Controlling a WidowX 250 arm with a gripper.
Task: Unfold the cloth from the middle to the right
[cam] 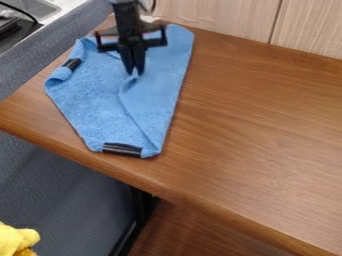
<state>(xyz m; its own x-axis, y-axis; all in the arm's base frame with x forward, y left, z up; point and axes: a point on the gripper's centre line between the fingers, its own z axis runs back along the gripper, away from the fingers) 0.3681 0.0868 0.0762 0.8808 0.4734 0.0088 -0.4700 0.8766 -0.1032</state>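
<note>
The black gripper [135, 73] hangs over the upper part of the blue cloth [100, 100], its two fingers close together and pointing down. A small pinch of blue fabric shows between the tips. The cloth lies on the left part of the wooden table, partly folded, with a crease running from below the gripper to its lower corner. One black striped band is at the cloth's near edge and another at its upper left, where the fabric curls over. Part of the cloth's far side is hidden behind the gripper.
The brown table [260, 125] extends to the right of the cloth. Its front edge slants down from left to right. Pale wood panels [214, 15] stand behind it. A grey sink [37, 7] is at the upper left, and a yellow plush item [15, 241] is at the lower left.
</note>
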